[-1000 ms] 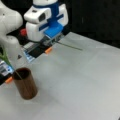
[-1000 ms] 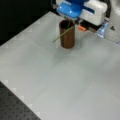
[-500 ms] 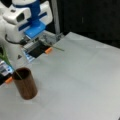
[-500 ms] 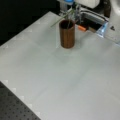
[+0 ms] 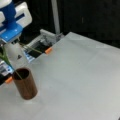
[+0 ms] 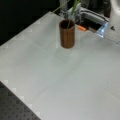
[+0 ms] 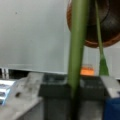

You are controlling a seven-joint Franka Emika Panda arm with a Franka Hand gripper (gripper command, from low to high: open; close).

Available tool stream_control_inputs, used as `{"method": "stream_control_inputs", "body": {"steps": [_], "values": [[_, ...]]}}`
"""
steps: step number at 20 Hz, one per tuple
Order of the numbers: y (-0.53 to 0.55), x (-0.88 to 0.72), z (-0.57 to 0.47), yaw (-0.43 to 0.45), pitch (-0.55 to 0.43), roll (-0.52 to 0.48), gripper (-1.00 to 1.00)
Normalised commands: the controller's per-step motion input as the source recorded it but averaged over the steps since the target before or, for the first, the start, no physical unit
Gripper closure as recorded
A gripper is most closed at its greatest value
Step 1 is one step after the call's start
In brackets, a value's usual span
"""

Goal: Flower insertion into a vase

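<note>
Vase [image 5: 25, 86]: stands on the table [image 5: 82, 82], off to the side of the gripper [image 7: 75, 93].
Flower [image 5: 8, 62]: its stem tip is outside the vase mouth.
Gripper: pinching the stem.
Risk: the leaning stem could snag the rim and tip the vase.
</note>
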Motion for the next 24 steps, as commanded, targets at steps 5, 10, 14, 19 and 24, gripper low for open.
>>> {"method": "stream_control_inputs", "body": {"steps": [5,10,14,19,24], "values": [[-0.23,-0.45,-0.17,0.058,-0.060,-0.132,1.00],[-0.09,-0.31,-0.13,0.046,-0.036,-0.119,1.00],[0.02,-0.23,-0.07,0.046,0.167,-0.139,1.00],[0.08,-0.07,0.04,0.073,0.444,-0.184,1.00],[0.00,0.25,0.11,0.050,0.573,-0.173,1.00]]}}
